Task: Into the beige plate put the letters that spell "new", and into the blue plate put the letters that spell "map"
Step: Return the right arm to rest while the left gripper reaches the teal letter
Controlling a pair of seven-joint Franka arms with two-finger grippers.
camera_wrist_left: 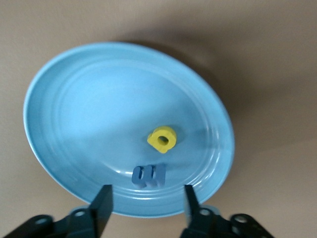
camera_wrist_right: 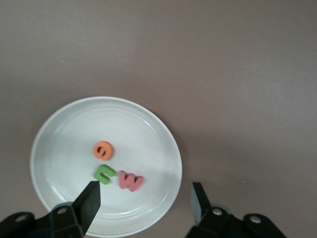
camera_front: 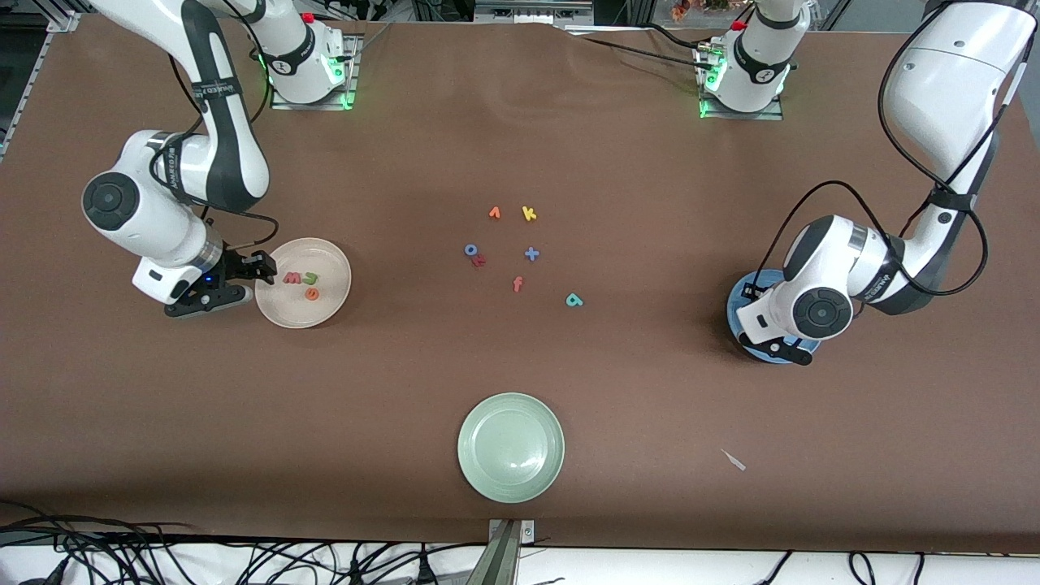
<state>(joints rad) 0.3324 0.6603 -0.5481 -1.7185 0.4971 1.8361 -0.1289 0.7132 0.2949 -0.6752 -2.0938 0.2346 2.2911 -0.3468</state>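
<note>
I see a cream-beige plate [camera_wrist_right: 59, 144] holding an orange e [camera_wrist_right: 103, 149], a green n [camera_wrist_right: 104, 173] and a dull red w [camera_wrist_right: 130, 181]. The mid-blue plate [camera_wrist_left: 74, 99] carries a yellow a [camera_wrist_left: 162, 139] and a darker blue m [camera_wrist_left: 148, 175]. On the brown table [camera_front: 650, 422] lie a teal p [camera_front: 574, 301] and a pale green plate [camera_front: 511, 448].

I see the orange e [camera_wrist_right: 103, 149], green n [camera_wrist_right: 104, 173] and dull red w [camera_wrist_right: 131, 181] lying flat in the beige plate [camera_wrist_right: 59, 129]. The blue plate [camera_wrist_left: 74, 94] holds the yellow a [camera_wrist_left: 162, 139] and blue m [camera_wrist_left: 148, 175]. The teal p [camera_front: 574, 301] lies on the table between the plates.
</note>
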